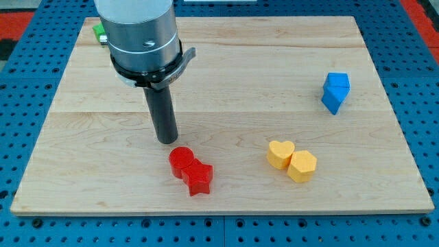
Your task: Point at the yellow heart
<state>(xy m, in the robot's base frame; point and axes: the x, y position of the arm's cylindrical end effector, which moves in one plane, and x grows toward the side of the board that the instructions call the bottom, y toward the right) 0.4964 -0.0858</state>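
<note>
The yellow heart [280, 154] lies on the wooden board [226, 75] right of centre, near the view's bottom. A yellow hexagon [302, 166] touches it on its lower right. My tip [167, 140] is the lower end of the dark rod, left of centre. It stands well to the left of the yellow heart, apart from it, and just above a red cylinder [182, 160]. A red star [198, 178] touches the red cylinder on its lower right.
A blue block [335, 92] of unclear shape sits at the view's right. A green block [100, 31] shows partly at the top left corner, behind the arm's grey body [137, 34]. The board lies on a blue perforated table.
</note>
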